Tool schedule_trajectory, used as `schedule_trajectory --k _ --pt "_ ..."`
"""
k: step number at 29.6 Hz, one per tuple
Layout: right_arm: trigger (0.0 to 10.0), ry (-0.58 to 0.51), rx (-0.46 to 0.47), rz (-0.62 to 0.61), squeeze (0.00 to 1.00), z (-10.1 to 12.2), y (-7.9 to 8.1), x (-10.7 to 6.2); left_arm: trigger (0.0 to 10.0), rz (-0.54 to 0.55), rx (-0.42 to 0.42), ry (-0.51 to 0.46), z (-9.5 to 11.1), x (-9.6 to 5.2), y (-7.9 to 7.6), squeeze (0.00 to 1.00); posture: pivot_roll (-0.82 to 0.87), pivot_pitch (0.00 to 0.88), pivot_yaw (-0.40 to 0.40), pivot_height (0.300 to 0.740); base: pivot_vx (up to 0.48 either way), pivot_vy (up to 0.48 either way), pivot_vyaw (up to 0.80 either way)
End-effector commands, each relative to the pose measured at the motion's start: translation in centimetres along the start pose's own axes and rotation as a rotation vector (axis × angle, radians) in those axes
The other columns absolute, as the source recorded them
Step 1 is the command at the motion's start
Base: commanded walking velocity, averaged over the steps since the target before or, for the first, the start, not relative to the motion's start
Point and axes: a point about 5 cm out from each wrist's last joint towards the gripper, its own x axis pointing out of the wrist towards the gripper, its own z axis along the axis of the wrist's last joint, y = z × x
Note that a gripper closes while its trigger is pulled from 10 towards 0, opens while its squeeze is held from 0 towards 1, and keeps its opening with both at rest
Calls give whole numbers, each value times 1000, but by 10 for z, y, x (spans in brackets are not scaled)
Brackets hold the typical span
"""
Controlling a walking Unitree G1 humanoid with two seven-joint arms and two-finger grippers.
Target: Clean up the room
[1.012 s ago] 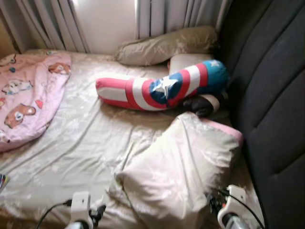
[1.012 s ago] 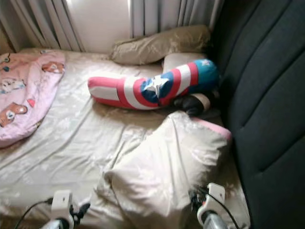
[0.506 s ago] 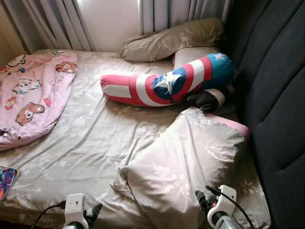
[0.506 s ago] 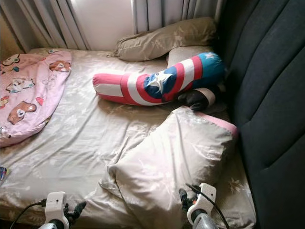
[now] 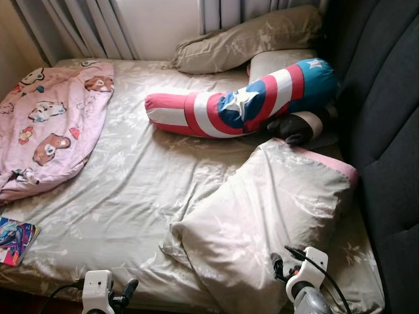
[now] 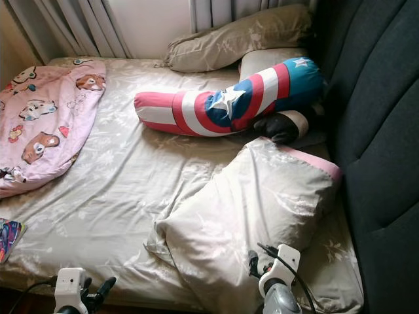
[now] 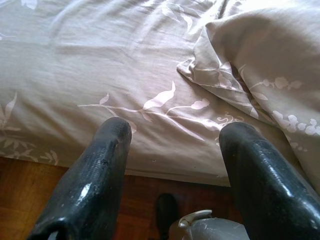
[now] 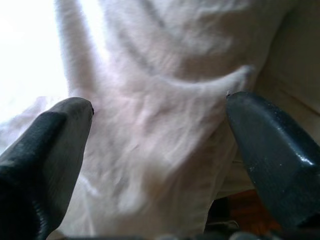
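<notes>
A large beige pillow (image 5: 262,219) lies crooked on the near right of the bed (image 5: 131,190). Behind it a red, white and blue star bolster (image 5: 239,108) rests across the sheet, with a dark plush toy (image 5: 291,127) at its right end. A pink cartoon blanket (image 5: 52,124) is bunched at the left. My left gripper (image 7: 177,130) is open, low over the bed's front edge. My right gripper (image 8: 159,102) is open, its fingers on either side of the pillow's near corner.
An olive pillow (image 5: 252,36) and a small pale cushion (image 5: 278,62) lie at the back by the curtains. A dark padded headboard (image 5: 386,131) lines the right side. A colourful book (image 5: 14,239) sits on the front left corner. Wooden floor (image 7: 30,200) shows below the mattress.
The whole picture has slid up and to the right, so the camera moved; the book has come into view. The things on the bed lie as before. Both grippers remain low and open.
</notes>
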Motion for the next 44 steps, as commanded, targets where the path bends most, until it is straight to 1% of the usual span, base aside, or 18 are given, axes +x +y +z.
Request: schedule_trajectory --k 1,5,6,7,8,9,11,12,18,22,25,28,32,36,41,42,43,44 --pt "10000 6 23 -21 1000 -2 -1 -1 10000 3 -9 -7 -5 -8 5 0 193 212 66 740 0 0 0" --pt "10000 15 17 -20 1000 -3 1 0 10000 -9 -11 -35 -8 -15 7 0 201 237 69 740 0 0 0" --pt "10000 18 19 -17 925 -3 2 0 10000 -13 -14 -44 -9 -16 7 0 203 244 71 740 0 0 0" --pt "10000 18 19 -17 925 -3 2 0 10000 -13 -14 -44 -9 -16 7 0 203 244 71 740 0 0 0" --pt "10000 26 23 -7 275 -4 3 0 10000 -107 67 -320 65 24 -30 0 208 256 74 740 0 0 0" --pt "10000 34 27 1 0 -5 3 0 10000 -146 86 -436 102 33 -51 0 211 267 77 740 0 0 0" --pt "10000 45 24 7 0 -8 2 -1 10000 -183 102 -536 144 37 -75 0 218 281 79 740 0 0 0" --pt "10000 50 25 -4 0 -9 0 -2 10000 -187 105 -550 152 35 -78 0 222 289 81 740 0 0 0" --pt "10000 60 40 -26 0 -12 -7 -3 10000 -220 122 -590 165 23 -86 0 243 327 96 740 0 0 0" --pt "10000 64 39 -36 0 -13 -9 -4 10000 -217 117 -591 169 16 -86 0 246 333 96 740 0 0 0" --pt "10000 63 29 -58 0 -10 -11 -3 10000 -188 111 -555 172 10 -85 0 232 336 94 740 0 0 0" --pt "10000 55 51 -68 0 -8 -12 -3 10000 -147 109 -521 166 8 -78 0 227 335 91 740 0 0 0" --pt "10000 104 43 -63 0 -17 -15 -5 10000 -131 107 -492 156 2 -75 0 242 340 87 740 0 0 0" --pt "10000 147 101 -53 0 -26 -10 -7 10000 -130 103 -484 158 -6 -77 0 267 349 89 740 0 0 0" --pt "10000 160 84 -23 0 -32 0 -8 10000 -116 110 -478 161 -12 -74 0 288 360 89 740 0 0 0" --pt "1020 161 88 -19 0 -32 2 -8 10000 -116 111 -478 162 -13 -74 0 291 362 89 740 0 0 0" --pt "1020 161 91 -16 0 -32 3 -8 10000 -115 112 -478 162 -14 -74 0 291 362 89 740 0 0 0" --pt "0 163 90 -13 0 -33 4 -8 10000 -115 113 -478 162 -15 -74 0 296 366 92 740 0 0 0"
